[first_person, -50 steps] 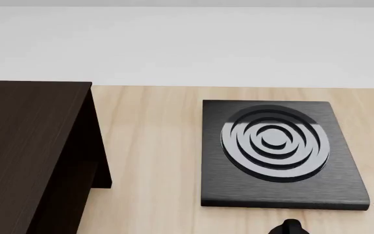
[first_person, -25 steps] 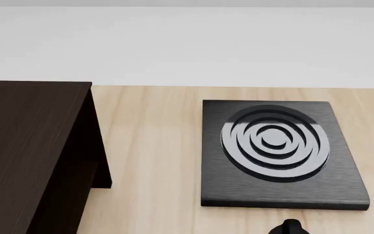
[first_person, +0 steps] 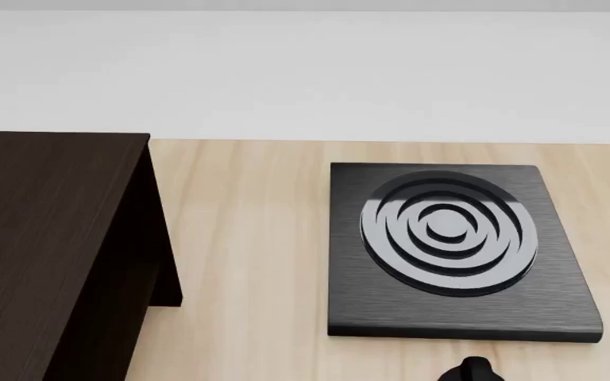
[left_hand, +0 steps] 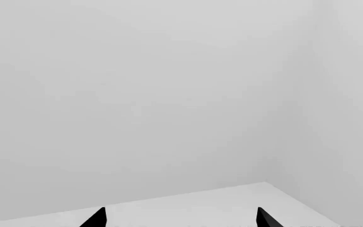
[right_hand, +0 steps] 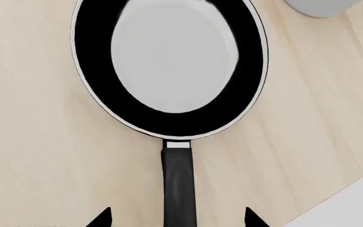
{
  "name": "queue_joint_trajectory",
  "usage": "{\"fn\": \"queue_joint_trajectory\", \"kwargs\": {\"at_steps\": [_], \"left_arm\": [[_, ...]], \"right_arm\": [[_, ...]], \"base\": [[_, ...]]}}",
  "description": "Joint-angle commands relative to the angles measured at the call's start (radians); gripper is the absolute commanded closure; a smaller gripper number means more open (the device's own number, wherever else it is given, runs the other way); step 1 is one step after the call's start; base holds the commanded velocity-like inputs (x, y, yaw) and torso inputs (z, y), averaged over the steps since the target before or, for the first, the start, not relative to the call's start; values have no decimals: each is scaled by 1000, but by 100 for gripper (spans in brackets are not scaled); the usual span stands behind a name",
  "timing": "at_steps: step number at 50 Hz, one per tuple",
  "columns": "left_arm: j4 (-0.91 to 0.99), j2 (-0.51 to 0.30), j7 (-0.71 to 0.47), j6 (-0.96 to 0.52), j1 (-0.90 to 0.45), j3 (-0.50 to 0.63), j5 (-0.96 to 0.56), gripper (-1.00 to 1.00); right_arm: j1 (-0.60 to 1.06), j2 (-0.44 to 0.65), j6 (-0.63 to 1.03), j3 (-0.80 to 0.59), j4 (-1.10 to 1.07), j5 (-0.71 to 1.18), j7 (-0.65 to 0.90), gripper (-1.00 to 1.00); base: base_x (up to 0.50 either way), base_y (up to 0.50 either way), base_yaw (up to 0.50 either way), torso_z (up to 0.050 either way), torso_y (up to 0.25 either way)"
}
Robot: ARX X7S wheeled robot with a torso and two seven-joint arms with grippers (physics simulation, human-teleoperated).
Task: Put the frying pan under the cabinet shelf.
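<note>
Frying pan (right_hand: 168,66): lies flat on the pale wood surface (right_hand: 36,156), directly beneath the right claw (right_hand: 178,220), whose tips are spread to either side of the long black handle without touching it. White bowl (right_hand: 323,7): near the pan's rim. Cabinet shelf (first_person: 51,254): dark brown, at the left of the head view. Black stove plate (first_person: 453,246): well apart to the cabinet's right. Left claw (left_hand: 178,220): tips parted, gripping nothing, facing a blank grey wall.

Both grippers' fingers (right_hand: 99,218) are black, pointed wedges.
</note>
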Motion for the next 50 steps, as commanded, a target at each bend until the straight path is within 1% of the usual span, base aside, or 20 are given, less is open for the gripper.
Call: {"fn": "queue_joint_trajectory", "kwargs": {"at_steps": [1,13,24,29,34,46,50], "left_arm": [[-2,-1,0,4,-4,13,5,-100],[-2,6,14,4,5,14,24,-100],[0,-4,1,6,8,3,3,-100],[-1,-9,-8,7,4,10,-4,-100],[0,-6,-7,8,6,13,0,-100],[-2,0,7,11,5,30,23,-100],[-3,2,8,11,7,30,26,-100]], "right_arm": [[-9,-10,-12,-12,20,-15,-5,-100],[32,-30,-51,-97,53,-66,-37,-100],[76,-57,-76,-173,80,-110,-67,-100],[52,-64,-80,-154,80,-104,-58,-100],[52,-74,-94,-175,97,-126,-79,-100],[49,-97,-119,-189,123,-153,-73,-100],[89,-105,-148,-253,174,-211,-145,-100]], "base": [[0,0,0,0,0],[0,0,0,0,0],[0,0,0,0,0],[0,0,0,0,0],[0,0,0,0,0],[0,0,0,0,0],[0,0,0,0,0]]}}
